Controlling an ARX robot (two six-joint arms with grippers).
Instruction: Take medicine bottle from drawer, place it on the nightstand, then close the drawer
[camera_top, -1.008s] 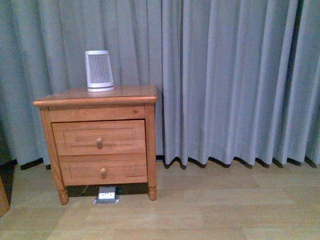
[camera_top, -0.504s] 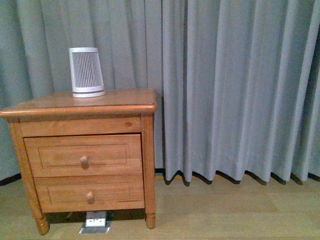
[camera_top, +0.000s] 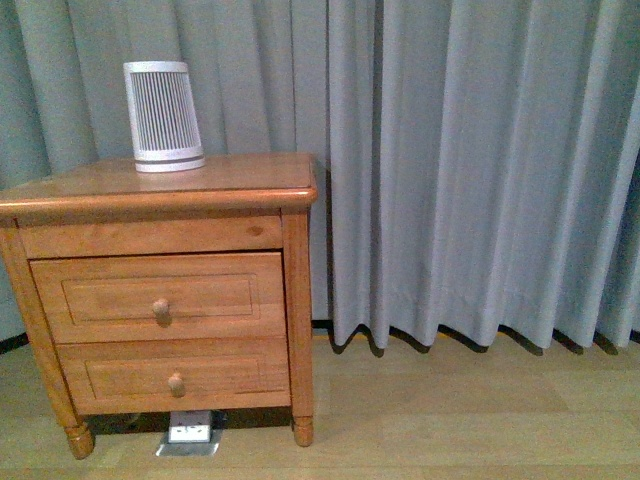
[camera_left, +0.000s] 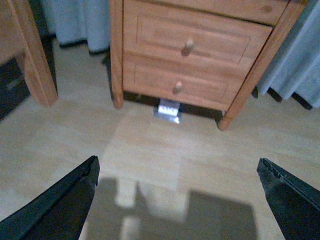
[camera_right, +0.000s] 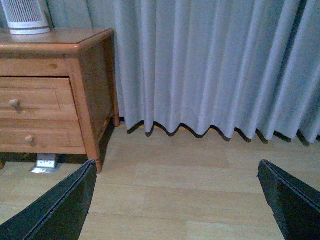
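Here the nightstand (camera_top: 230, 178) fills the 9 o'clock side of the front view, standing on a wooden floor (camera_top: 460, 410) before a grey curtain (camera_top: 460, 170). Its 2 drawers are both shut. The drawer (camera_top: 100, 295) is the upper 1, its long axis running level from 9 to 3 o'clock, its panel front facing the camera and slightly toward 3 o'clock. Its knob (camera_top: 160, 309) sits mid-front and points out at the camera. The lower drawer (camera_top: 110, 378) lies just at 6 o'clock from it, with the same lie. The bottle cannot be seen in any view. A ribbed device (camera_top: 162, 115) stands upright on the top toward its rear, long axis 12 to 6 o'clock, narrowing upward. A floor socket (camera_top: 188, 433) lies under the cabinet.

The left gripper (camera_left: 175, 200) is spread wide and holds nothing, high over the floor, well apart from the cabinet front. The right gripper (camera_right: 175, 202) is likewise spread and unladen, facing curtain and the cabinet's side
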